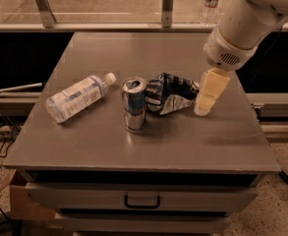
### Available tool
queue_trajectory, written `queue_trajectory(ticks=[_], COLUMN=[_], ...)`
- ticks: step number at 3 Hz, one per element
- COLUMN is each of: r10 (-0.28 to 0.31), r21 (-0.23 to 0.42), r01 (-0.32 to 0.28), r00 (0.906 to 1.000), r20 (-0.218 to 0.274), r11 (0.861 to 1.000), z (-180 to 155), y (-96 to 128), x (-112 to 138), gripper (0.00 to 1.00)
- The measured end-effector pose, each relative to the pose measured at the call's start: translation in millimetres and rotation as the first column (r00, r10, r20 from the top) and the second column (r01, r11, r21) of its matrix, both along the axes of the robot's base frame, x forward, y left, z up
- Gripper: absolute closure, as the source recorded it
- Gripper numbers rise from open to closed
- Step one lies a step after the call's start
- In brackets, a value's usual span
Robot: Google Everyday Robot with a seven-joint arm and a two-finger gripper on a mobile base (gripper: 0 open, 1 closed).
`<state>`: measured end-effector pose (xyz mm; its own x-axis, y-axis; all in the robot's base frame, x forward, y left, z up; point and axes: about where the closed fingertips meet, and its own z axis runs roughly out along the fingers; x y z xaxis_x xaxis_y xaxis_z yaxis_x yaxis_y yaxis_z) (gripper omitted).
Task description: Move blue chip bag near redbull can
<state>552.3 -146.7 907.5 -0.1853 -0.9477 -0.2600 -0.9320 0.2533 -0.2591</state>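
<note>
The gripper (204, 101) hangs low over the desk (84, 146), and I cannot tell whether it is spread or closed. Just to its left in the view lies the blue chip bag (170, 93). The redbull can (134, 104) stands upright close beside the bag's left side.

Dim, warm, lit from above; faint sheen on table (183, 141) beneath can (134, 104); brightest on gripper (203, 110), just right of bag (170, 93).
</note>
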Motion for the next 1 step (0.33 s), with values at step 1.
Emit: queue_trajectory(ticks=[1], r10=[-0.005], r21=[-0.018], r01=[0.005], r00=[0.9999], r20=[-0.009], r11=[1.000], z=[0.0], y=[-5.9], x=[-3.2], gripper=[0.00])
